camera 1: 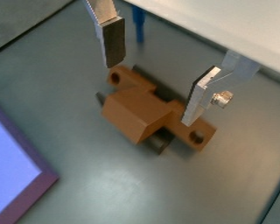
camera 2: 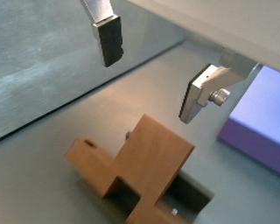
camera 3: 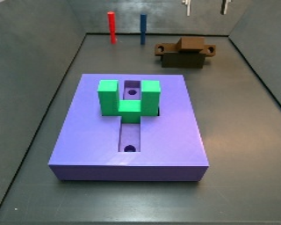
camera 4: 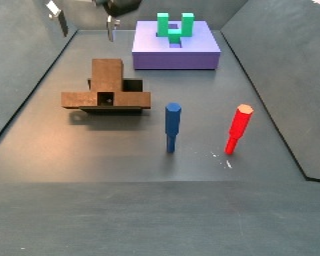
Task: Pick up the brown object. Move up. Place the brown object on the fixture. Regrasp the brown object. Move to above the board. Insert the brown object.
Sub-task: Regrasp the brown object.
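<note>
- The brown object [camera 1: 143, 109] is resting on the fixture [camera 1: 166, 140], mid-frame; regrasping looks pending.
- The gripper [camera 1: 154, 70] is hovering above, fingers apart, empty.
- Next: descending, closing.

The floor [camera 3: 237, 132] is a dark grey, faintly glossy sheet with low grey walls around it. At the centre of a side view lies the board [camera 3: 96, 132], a thick purple slab flat on the floor. Toward the upper right stands the fixture [camera 3: 169, 60] — the brown object [camera 3: 190, 46] sits on it, not on the floor. At upper centre two pegs stand upright, a red peg [camera 3: 111, 25] and a blue peg [camera 3: 142, 26]. The gripper [camera 1: 160, 70] hangs above the floor, jaws apart, touching nothing.
</note>
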Motion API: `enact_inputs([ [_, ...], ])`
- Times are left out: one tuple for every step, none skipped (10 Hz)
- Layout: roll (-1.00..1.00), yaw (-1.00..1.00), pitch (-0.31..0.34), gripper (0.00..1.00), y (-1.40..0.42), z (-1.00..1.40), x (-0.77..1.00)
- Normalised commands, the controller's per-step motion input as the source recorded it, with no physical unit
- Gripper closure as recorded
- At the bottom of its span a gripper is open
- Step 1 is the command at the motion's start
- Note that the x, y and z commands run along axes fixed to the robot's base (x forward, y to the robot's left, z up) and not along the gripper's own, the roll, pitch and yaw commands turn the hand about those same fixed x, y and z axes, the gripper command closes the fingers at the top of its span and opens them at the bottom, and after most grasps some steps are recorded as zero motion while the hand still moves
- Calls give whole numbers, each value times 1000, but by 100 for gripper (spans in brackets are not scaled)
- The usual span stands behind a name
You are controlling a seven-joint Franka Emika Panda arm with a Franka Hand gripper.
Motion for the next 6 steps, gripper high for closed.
enact_inputs([
  [1000, 46, 43, 0, 0, 11, 0],
  [1000, 31, 43, 0, -3, 11, 0],
  [1000, 31, 46, 0, -3, 9, 0],
  [1000, 26, 43, 0, -6, 11, 0],
  [1000, 17, 51, 0, -34, 17, 0],
  [969, 0, 6, 0, -97, 0, 6],
])
